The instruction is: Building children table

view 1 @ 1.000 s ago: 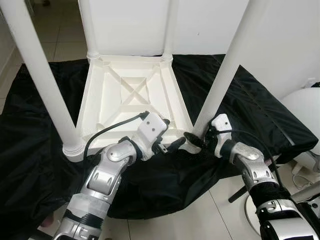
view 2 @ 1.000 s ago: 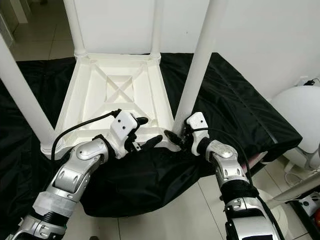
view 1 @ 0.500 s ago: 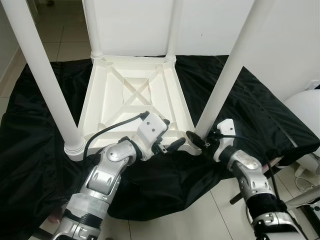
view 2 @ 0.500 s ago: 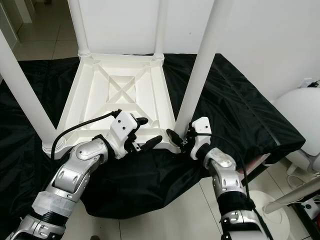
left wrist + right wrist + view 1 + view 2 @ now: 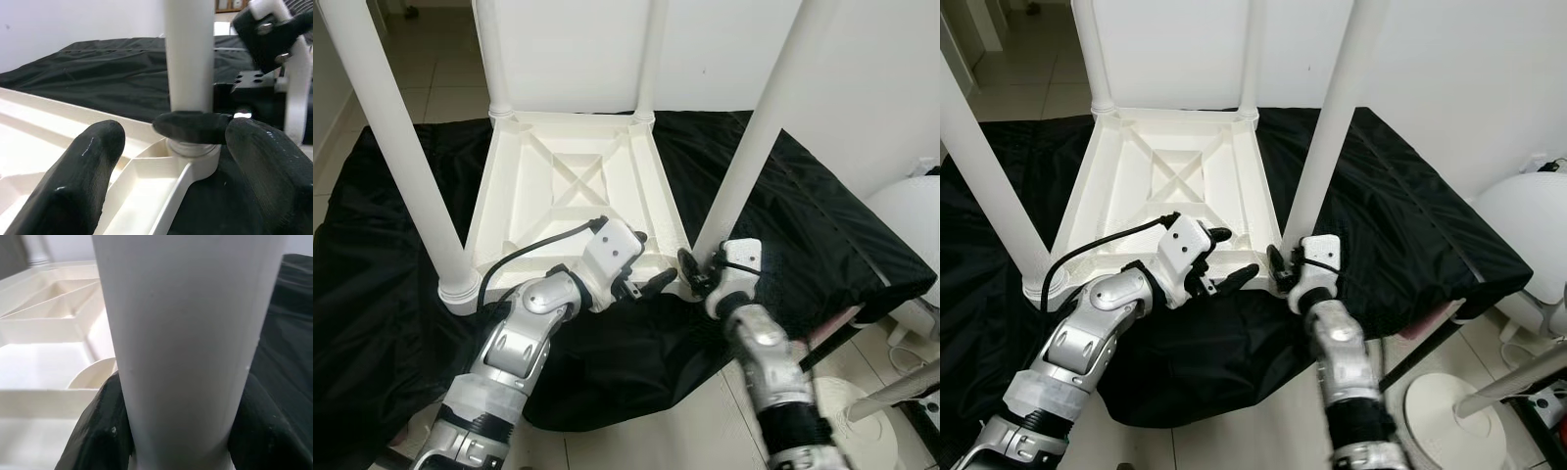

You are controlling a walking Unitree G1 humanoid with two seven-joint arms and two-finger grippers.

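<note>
A white children's table (image 5: 573, 186) lies upside down on a black cloth, its legs pointing up. My right gripper (image 5: 698, 277) is shut on the near right leg (image 5: 754, 147) just above its socket. In the right wrist view that leg (image 5: 186, 333) stands between the black fingers (image 5: 98, 426). My left gripper (image 5: 651, 260) is open at the table's near edge, a little left of that socket, holding nothing. In the left wrist view its fingers (image 5: 83, 171) frame the leg (image 5: 190, 54) and a finger of the right gripper wrapped around its base.
The black cloth (image 5: 382, 294) is draped over the work table under the children's table. The near left leg (image 5: 401, 157) rises close to my left arm. A white wall is behind and to the right. A white round object (image 5: 911, 225) and a round base (image 5: 1449, 411) sit at the right.
My right forearm has swung left and in towards the middle, with its gripper staying on the base of the near right leg. The left arm has not moved.
</note>
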